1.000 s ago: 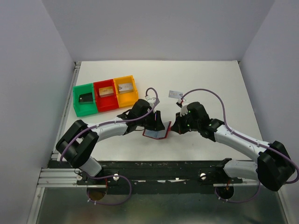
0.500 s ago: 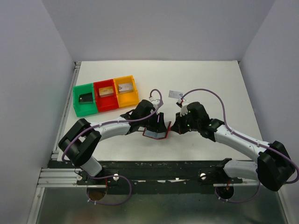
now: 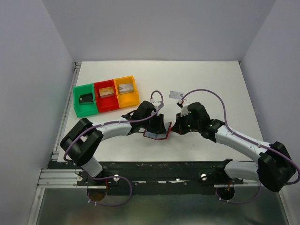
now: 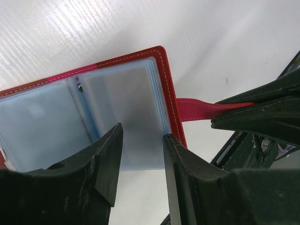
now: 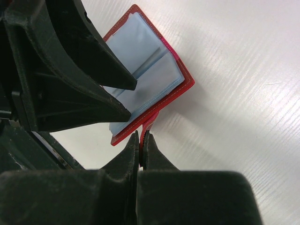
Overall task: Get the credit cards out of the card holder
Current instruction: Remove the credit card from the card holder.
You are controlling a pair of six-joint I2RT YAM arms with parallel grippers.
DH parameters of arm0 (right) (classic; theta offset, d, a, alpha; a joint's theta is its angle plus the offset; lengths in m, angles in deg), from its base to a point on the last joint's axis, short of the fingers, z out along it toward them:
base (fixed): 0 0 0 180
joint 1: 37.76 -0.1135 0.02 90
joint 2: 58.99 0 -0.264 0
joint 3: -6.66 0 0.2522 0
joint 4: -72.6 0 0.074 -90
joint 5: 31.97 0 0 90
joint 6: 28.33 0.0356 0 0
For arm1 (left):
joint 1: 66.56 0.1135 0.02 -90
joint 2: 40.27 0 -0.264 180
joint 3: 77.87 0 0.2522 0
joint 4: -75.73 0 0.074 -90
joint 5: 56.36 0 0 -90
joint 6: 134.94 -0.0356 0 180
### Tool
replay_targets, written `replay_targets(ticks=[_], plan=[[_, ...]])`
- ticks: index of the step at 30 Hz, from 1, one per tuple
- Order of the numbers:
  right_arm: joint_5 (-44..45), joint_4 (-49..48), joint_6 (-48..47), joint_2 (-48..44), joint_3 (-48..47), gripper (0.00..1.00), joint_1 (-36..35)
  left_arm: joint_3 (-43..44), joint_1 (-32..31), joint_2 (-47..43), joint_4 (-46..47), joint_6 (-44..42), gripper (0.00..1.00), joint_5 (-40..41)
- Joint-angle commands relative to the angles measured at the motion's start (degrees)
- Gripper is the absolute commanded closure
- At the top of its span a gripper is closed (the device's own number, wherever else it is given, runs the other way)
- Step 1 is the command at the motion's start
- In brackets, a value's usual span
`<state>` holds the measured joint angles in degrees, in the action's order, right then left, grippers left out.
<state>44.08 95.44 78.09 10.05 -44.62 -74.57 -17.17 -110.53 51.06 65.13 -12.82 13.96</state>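
The dark red card holder lies open at the table's middle, light blue sleeves up; it also shows in the left wrist view and the right wrist view. My right gripper is shut on its red snap tab. My left gripper is open, its fingers just over the right-hand sleeve page. No card shows clearly in the sleeves. A black card lies in the green bin, a tan card in the red bin, another in the orange bin.
The green bin, red bin and orange bin stand in a row at the back left. A small pale card lies on the table behind the grippers. Grey walls close in the table on three sides.
My left gripper has closed a little, still over the open card holder. The right gripper has kept still, holding the tab.
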Motion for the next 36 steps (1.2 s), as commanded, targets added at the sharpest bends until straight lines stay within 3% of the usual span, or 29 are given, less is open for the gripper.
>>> replay_targets(ticks=[1,15,36], plan=[[-0.1,0.1,-0.7,0.0,-1.1,1.00,-0.2,1.1,-0.2,1.1,-1.3,-1.1,0.50,1.5],[0.2,0.5,-1.0,-0.1,-1.2,1.00,-0.2,0.5,-0.2,-0.9,-5.5,-0.4,0.57,9.0],[0.7,1.2,-1.9,-0.6,-0.6,1.00,-0.2,-2.4,1.0,-8.4,-9.6,2.4,0.57,22.7]])
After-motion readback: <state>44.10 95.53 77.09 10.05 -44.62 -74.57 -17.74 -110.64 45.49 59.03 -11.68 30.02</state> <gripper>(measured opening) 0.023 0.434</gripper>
